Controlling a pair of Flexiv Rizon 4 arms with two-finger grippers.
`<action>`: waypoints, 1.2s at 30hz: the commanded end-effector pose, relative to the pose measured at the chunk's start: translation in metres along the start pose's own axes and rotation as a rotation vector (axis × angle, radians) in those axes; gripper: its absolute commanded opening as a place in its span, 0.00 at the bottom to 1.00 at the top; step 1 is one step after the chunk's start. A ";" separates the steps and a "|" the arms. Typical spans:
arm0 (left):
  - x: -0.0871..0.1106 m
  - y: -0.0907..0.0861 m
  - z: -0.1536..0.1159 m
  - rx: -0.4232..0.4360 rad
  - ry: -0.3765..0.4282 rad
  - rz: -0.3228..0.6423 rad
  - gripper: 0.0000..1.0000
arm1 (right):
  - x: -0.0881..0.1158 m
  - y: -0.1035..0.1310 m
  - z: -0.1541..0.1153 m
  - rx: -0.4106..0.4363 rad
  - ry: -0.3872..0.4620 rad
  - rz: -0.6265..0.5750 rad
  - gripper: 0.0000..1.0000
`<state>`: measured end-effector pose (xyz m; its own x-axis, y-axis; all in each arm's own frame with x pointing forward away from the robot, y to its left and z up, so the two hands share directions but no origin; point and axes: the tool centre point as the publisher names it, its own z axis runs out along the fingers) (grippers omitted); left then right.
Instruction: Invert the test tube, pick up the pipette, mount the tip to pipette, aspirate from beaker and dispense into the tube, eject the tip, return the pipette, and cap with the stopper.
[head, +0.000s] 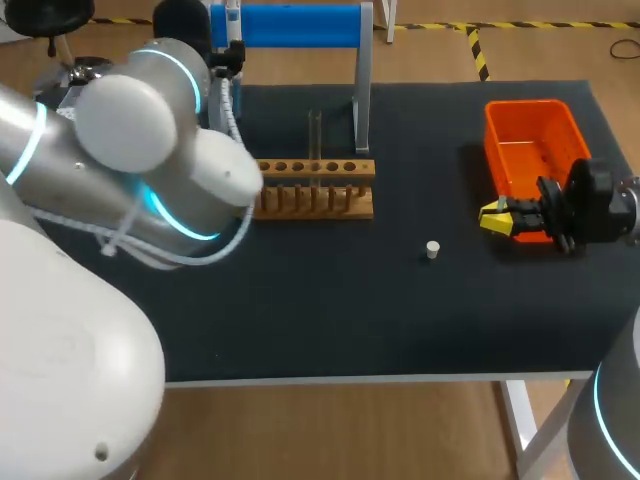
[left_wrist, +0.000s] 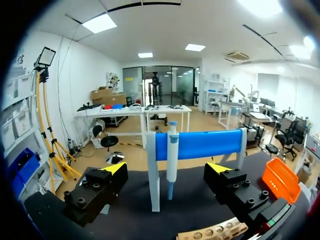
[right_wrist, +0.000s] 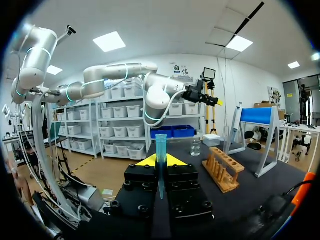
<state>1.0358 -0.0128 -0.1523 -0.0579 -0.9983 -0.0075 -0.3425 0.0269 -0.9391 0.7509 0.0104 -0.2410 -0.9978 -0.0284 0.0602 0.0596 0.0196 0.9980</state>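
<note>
The left gripper (left_wrist: 166, 169) sits at the far left of the table (head: 330, 300) with its fingers spread wide, touching nothing. The pipette (left_wrist: 172, 150) hangs upright from the blue stand (left_wrist: 205, 144) just ahead of the gap between them. From above, the bulky left arm (head: 150, 150) covers most of that corner, and only the top of the pipette shows beside the stand's blue bar. The right gripper (right_wrist: 160, 161) hovers over the right side of the table, just beside the near edge of the orange bin (head: 535, 150). Its fingers are pressed together on a blue pipette tip (right_wrist: 161, 142), which sticks up between the yellow ends. The wooden rack (head: 315, 188) lies in front of the stand with a clear test tube (head: 315, 135) standing upright in it. The small white stopper (head: 432, 249) rests alone on the dark surface between the rack and the right gripper, well apart from both. A glass beaker (right_wrist: 195, 147) stands on the table to the left of the rack, near the foot of the stand; it is hidden in the overhead view.
</note>
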 end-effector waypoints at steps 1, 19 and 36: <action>0.007 0.005 0.010 0.028 -0.141 -0.001 1.00 | 0.001 0.000 -0.001 0.000 0.000 -0.001 0.00; 0.022 0.011 0.036 0.023 -0.012 -0.044 1.00 | 0.001 0.000 -0.001 0.000 0.000 -0.001 0.00; 0.045 0.012 0.077 0.001 0.032 0.003 1.00 | 0.001 0.000 -0.001 0.000 0.000 -0.001 0.00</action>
<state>1.0929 -0.0559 -0.1868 -0.0963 -0.9953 0.0057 -0.3436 0.0278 -0.9387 0.7509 0.0104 -0.2410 -0.9978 -0.0284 0.0601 0.0595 0.0194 0.9980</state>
